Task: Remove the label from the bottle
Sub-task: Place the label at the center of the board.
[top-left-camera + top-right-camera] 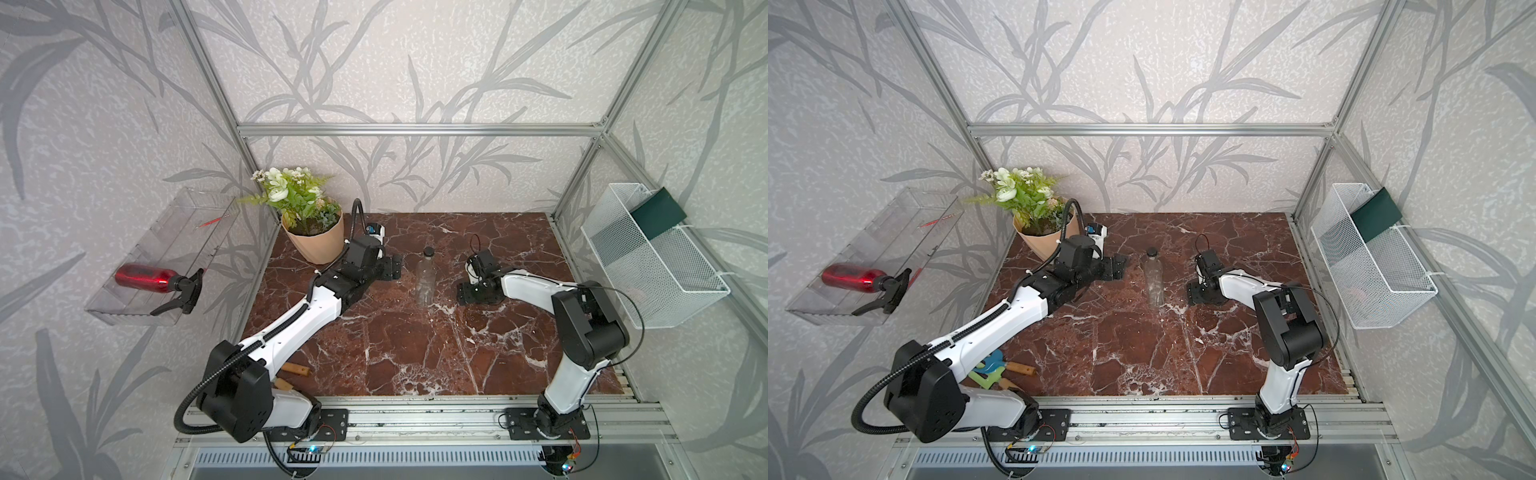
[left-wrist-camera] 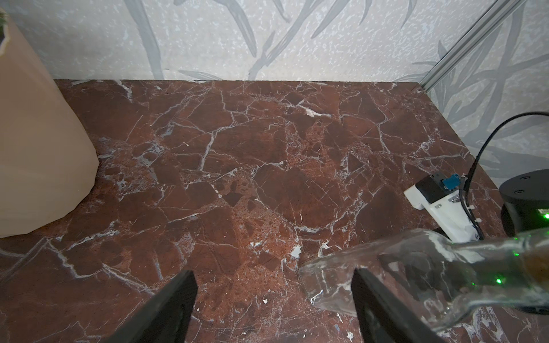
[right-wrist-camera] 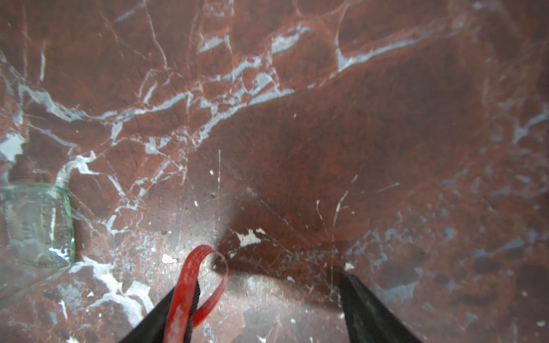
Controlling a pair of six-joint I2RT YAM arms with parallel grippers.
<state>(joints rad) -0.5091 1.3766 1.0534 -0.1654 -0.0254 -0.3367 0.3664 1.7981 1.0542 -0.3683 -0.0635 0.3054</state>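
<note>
The bottle (image 1: 425, 276) stood upright mid-counter (image 1: 395, 353). The left claw (image 1: 397, 267) hung released and empty at the bottle's 9 o'clock. The right claw (image 3: 264, 282) was at its 3 o'clock with jaws spread, yet the label (image 3: 190, 285), a curled reddish strip, clung to 1 finger. This was probably the drop-off step. Wiping that finger along the counter should shed the strip, while shaking might fling it.
</note>
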